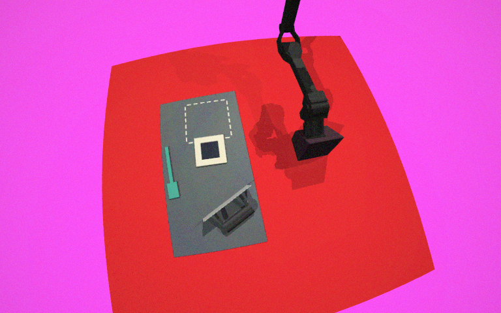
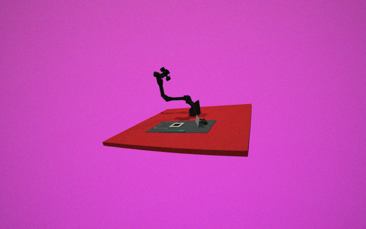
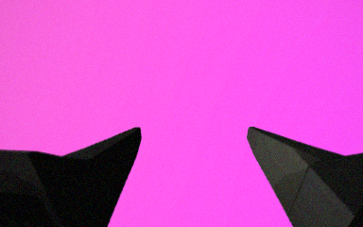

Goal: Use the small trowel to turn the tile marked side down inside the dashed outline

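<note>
Wrist view: the gripper [image 2: 168,76] [image 3: 194,132] stands wide, holding nothing. In the exterior view it is raised, well above the trowel [image 1: 169,173] [image 2: 175,130], which lies along the mat's [image 1: 221,177] [image 2: 194,129] far long edge from the arm's base [image 1: 318,145] [image 2: 194,110], beyond the face-up tile [image 1: 199,158] [image 2: 172,126]; descent across the tile's side appears required.

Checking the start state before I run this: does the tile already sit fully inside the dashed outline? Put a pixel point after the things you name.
No, the tile [image 1: 224,150] [image 2: 171,126] lies mostly beyond one end of the dashed outline [image 1: 185,123] [image 2: 157,125].
</note>
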